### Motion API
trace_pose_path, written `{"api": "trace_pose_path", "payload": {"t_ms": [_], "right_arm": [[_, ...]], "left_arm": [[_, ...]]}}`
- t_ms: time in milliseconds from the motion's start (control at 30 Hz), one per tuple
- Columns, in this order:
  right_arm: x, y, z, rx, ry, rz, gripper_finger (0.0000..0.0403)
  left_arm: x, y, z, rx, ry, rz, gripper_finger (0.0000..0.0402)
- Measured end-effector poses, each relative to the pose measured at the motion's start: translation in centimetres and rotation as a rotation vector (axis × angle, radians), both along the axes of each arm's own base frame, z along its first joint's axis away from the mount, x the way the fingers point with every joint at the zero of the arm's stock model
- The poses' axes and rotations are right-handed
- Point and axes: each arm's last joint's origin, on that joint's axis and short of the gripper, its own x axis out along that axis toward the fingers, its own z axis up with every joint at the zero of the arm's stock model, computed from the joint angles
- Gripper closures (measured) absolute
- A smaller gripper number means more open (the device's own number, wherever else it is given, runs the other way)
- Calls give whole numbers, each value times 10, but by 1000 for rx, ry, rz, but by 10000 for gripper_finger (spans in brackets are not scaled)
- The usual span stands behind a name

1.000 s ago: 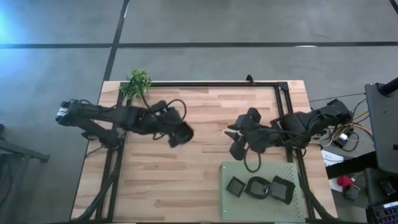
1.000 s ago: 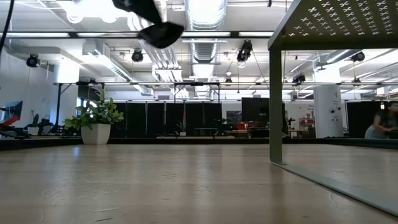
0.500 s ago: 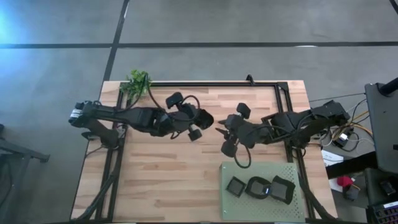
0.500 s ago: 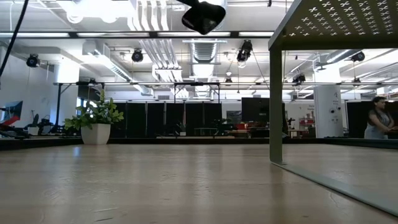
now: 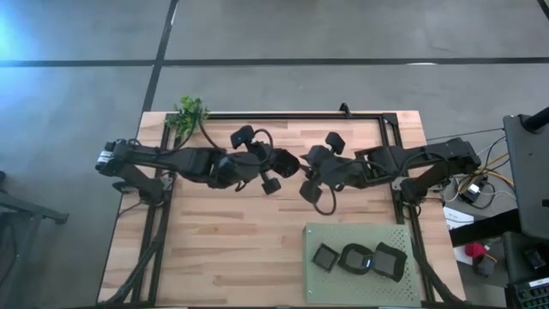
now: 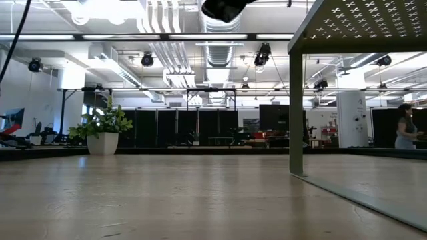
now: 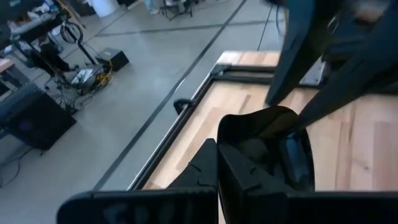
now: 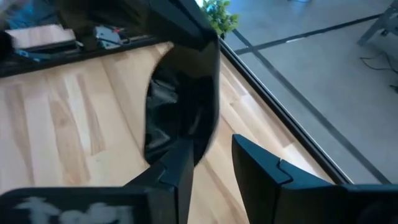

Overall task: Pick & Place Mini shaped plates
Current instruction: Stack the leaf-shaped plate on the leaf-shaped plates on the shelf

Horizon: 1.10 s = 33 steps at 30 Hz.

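Far left corner of the table (image 5: 257, 249): a small leafy plant (image 5: 190, 112).

Middle of the table, towards the far edge: my left gripper (image 5: 290, 163) reaches in from the left edge. In the left wrist view its two fingers lie pressed together, pinching the rim of a dark mini shaped plate (image 7: 268, 146) that stands out past their tips. From above, this plate is lost among the dark arm parts and I cannot pick it out.

Just right of it: my right gripper (image 5: 307, 174), reaching in from the right edge and meeting the left one nearly tip to tip. In the right wrist view its fingers (image 8: 261, 165) stand apart, and the same plate (image 8: 180, 99) hangs blurred just ahead of them. I cannot tell whether either finger touches it.

Near right corner: a perforated green stand (image 5: 403, 287) carrying three mini shaped plates in a row, a square one (image 5: 326, 256), a rounded one (image 5: 354, 257) and another (image 5: 389, 260), close together.

Low view: the dark held plate is cut off at the upper edge. A person (image 6: 405, 133) stands far off in the room at the right.
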Motion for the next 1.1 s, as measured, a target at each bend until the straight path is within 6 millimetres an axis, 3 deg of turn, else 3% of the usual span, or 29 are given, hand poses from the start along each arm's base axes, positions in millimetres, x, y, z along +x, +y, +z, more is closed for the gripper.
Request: {"api": "trace_pose_path", "payload": {"t_ms": [267,533,900,1100], "right_arm": [[1,-4,-2,0,6,-11,316],[2,-4,-1,-2,-1,-15,388],[2,-4,-1,0,-7,-17,394],[3,-3,0,6,-18,-11,394]], "left_arm": [[1,-3,3,15,-20,-21,402],[1,-3,3,10,-24,-17,401],[0,-2,4,-13,-42,-8,398],[1,-4,4,-32,-51,-22,347]]}}
